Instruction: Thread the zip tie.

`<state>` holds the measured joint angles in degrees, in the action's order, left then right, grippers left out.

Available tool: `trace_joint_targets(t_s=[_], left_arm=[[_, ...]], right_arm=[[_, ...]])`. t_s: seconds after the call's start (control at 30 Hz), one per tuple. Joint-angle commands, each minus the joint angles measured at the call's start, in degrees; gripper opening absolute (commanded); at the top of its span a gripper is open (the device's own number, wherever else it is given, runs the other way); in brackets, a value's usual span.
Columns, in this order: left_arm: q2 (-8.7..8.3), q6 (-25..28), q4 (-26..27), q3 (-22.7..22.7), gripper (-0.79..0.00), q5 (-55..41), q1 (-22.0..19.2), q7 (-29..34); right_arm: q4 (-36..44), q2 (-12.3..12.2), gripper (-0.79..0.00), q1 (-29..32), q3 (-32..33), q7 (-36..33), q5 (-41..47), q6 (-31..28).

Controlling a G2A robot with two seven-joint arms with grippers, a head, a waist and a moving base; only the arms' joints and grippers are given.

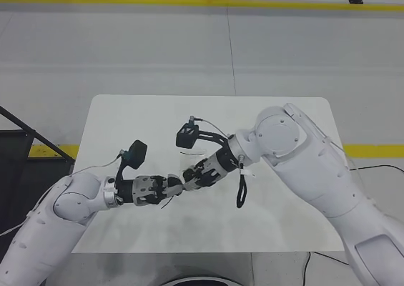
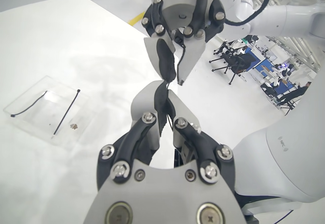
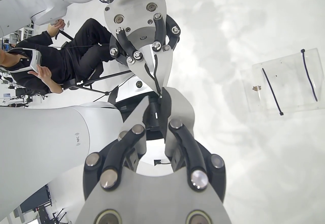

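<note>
**Two grippers tip to tip, tie between them**

Your left gripper (image 2: 165,91) and right gripper (image 3: 155,96) meet nose to nose above the table (image 1: 280,114), near its middle, with their tips all but touching. The tie (image 3: 155,70) is up in the air between them. You can see the left fingers (image 3: 164,67) pressed together on it, the thin black strand running down between their pads to the very tip. The right fingers (image 2: 190,62) stand a little apart. Another stretch of the strand curves through that gap, and you cannot tell whether it touches either pad. On the table beyond the grippers, well apart from them, lies a clear tray (image 3: 287,83). Two spare ties (image 2: 66,113) lie flat in it, side by side and not touching, with a small brown scrap (image 2: 73,126) just beside one.
</note>
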<state>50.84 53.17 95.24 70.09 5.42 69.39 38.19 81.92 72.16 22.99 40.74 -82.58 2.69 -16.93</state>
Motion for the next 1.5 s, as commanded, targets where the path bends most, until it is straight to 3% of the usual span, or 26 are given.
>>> trace_joint_targets(t_s=[0.0,0.33,0.4,0.8,1.0,1.27,1.47], left_arm=[[0.03,0.1,-0.1,0.4,-0.785,-0.1,0.3,-1.4],[0.45,0.4,0.1,3.0,-0.785,2.3,2.4,-10.7],[0.45,0.4,0.1,3.0,-0.785,2.3,2.4,-10.7],[0.48,0.2,0.2,3.1,-0.785,2.3,2.5,-11.1],[1.67,-2.2,2.2,3.4,-0.785,6.3,3.2,-22.2],[4.08,-1.1,-0.7,0.5,-0.785,11.8,1.7,-36.6],[4.08,-1.1,-0.7,0.5,-0.785,11.8,1.7,-36.6]], right_arm=[[0.4,-0.4,-0.326,0.8,1.1,0.8,-0.1,-0.4],[6.5,-3.8,0.0,10.2,10.6,7.2,-1.6,-2.3],[8.4,-4.5,0.0,12.7,12.6,9.6,-3.7,-0.5],[8.4,-4.5,0.0,12.7,12.6,9.6,-3.7,-0.5],[10.0,-4.5,0.0,15.2,12.4,14.9,-3.6,-0.9],[5.8,-3.8,0.0,18.4,12.0,23.7,4.7,-4.4],[5.8,-3.8,0.0,18.4,12.0,23.7,4.7,-4.4]])
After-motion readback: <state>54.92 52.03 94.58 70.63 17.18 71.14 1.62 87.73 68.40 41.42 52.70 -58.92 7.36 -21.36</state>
